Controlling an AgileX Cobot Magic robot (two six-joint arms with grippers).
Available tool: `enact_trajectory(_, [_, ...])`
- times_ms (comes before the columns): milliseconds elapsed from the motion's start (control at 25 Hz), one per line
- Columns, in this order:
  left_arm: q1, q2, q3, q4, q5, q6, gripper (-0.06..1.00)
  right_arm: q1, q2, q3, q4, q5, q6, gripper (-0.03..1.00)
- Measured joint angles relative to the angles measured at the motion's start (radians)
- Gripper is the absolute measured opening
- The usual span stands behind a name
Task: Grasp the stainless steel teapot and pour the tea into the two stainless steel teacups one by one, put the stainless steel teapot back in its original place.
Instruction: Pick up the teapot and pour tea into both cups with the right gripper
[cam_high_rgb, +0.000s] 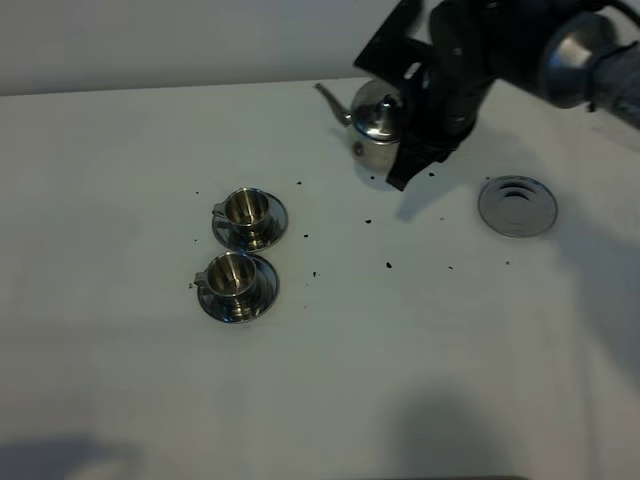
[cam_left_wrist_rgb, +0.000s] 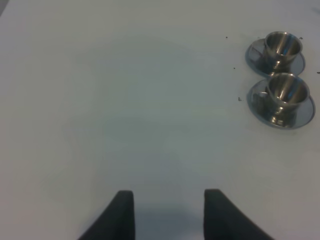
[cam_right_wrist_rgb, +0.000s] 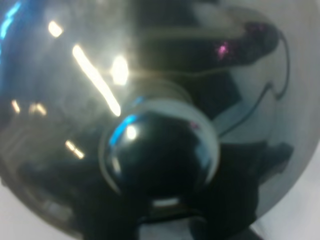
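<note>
The white table (cam_high_rgb: 120, 400) fills the high view. The right arm (cam_high_rgb: 500, 45) comes in from the upper right corner, and the right gripper (cam_high_rgb: 412, 150) sits against the right side of the stainless steel teapot (cam_high_rgb: 375, 125), upper centre of the frame, spout pointing to the upper left. The handle and the claw's tips are hidden behind the dark wrist. The right wrist view shows only the domed lid and its knob (cam_right_wrist_rgb: 160, 150) up close, so I cannot tell whether the claw is clamped or apart. The pot being off its resting spot suggests it is held.

The coaster (cam_high_rgb: 517, 205), the pot's original place, lies bare at right of centre, well apart from the pot. So the pick-up looks done or nearly done.

The two teacups are left of centre on their saucers: the upper teacup (cam_high_rgb: 246, 208) and the lower teacup (cam_high_rgb: 232, 274), just beside each other and well apart from the spout. Both look shiny inside with no reddish liquid visible, so neither pour seems done. Carrying over, both pours and the return are left.

The left gripper (cam_left_wrist_rgb: 169, 212) has its fingers apart over bare table, holding nothing.

Small dark specks (cam_high_rgb: 388, 265) dot the middle.
</note>
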Motion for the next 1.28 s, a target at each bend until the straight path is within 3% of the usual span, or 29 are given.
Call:
enact_trajectory(720, [0.000, 0.000, 0.000, 0.000, 0.000, -0.002, 0.36, 0.185, 0.120, -0.041, -0.335, 0.008, -0.100, 0.18])
enact_trajectory(1280, [0.000, 0.001, 0.000, 0.000, 0.000, -0.002, 0.36, 0.238, 0.174, -0.042, -0.527, -0.006, -0.115, 0.18])
